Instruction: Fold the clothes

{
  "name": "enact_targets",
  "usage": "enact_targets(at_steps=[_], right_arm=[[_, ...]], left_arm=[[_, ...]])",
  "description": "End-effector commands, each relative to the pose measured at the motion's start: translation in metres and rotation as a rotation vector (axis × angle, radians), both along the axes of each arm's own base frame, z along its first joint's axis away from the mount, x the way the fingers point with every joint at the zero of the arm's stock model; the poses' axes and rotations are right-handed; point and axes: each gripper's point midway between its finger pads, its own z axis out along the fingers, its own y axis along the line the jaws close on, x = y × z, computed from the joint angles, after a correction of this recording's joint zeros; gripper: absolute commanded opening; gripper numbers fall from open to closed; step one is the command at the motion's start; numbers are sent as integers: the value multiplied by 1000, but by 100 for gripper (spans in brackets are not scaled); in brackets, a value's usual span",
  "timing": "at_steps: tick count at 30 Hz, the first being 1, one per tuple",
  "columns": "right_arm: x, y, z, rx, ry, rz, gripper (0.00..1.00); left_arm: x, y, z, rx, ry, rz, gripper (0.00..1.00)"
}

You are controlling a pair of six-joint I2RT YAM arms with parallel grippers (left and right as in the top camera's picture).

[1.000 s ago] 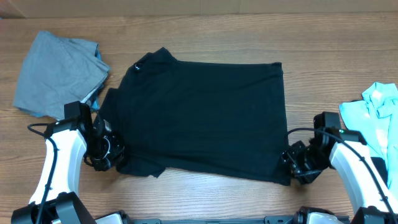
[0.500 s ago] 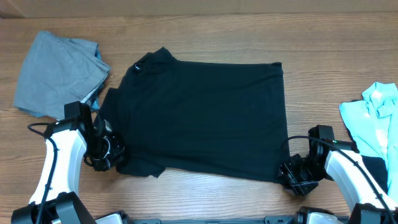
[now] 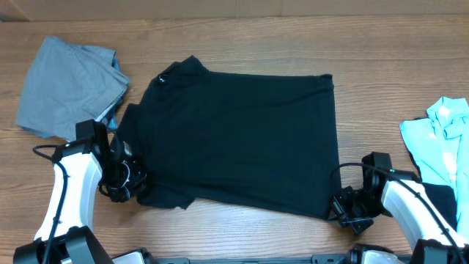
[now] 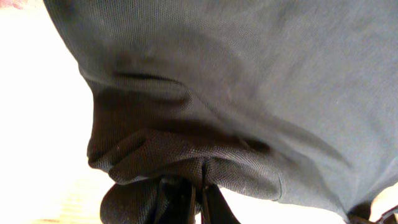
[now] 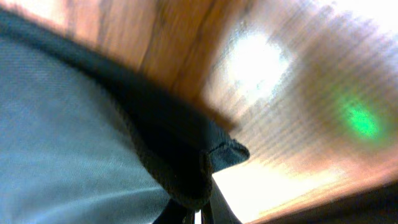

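The clothes include a large black shirt [image 3: 242, 136] lying spread flat in the middle of the wooden table [image 3: 242, 231], collar to the left. My left gripper [image 3: 133, 180] is shut on the shirt's near left sleeve; in the left wrist view the bunched black cloth [image 4: 186, 155] is pinched between the closed jaws of that gripper [image 4: 199, 202]. My right gripper [image 3: 339, 211] is at the shirt's near right hem corner. The right wrist view has that gripper [image 5: 198, 214] shut on the folded hem corner [image 5: 205, 162].
A grey garment [image 3: 66, 84] lies crumpled at the back left, a blue edge showing under it. A light-blue garment [image 3: 443, 139] sits at the right edge, with a dark cloth [image 3: 442, 196] just in front of it beside my right arm.
My right gripper slid a little toward the near edge and closed on the shirt's hem corner. The left gripper and the shirt have stayed put.
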Motion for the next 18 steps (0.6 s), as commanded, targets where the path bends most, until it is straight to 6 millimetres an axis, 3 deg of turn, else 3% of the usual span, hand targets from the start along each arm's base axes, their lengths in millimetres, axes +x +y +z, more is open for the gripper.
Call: enact_targets(at_steps=[1, 4, 8, 18], right_arm=[[32, -12, 29, -51, -139, 71, 4], [50, -17, 58, -72, -228, 118, 4], [64, -19, 77, -82, -294, 139, 4], [77, -17, 79, -74, -345, 132, 4]], left_arm=[[0, -1, 4, 1, -1, -29, 4], [-5, -2, 5, -5, 15, -36, 4], [-4, -2, 5, -4, 13, -39, 4], [25, -1, 23, -14, -125, -117, 4]])
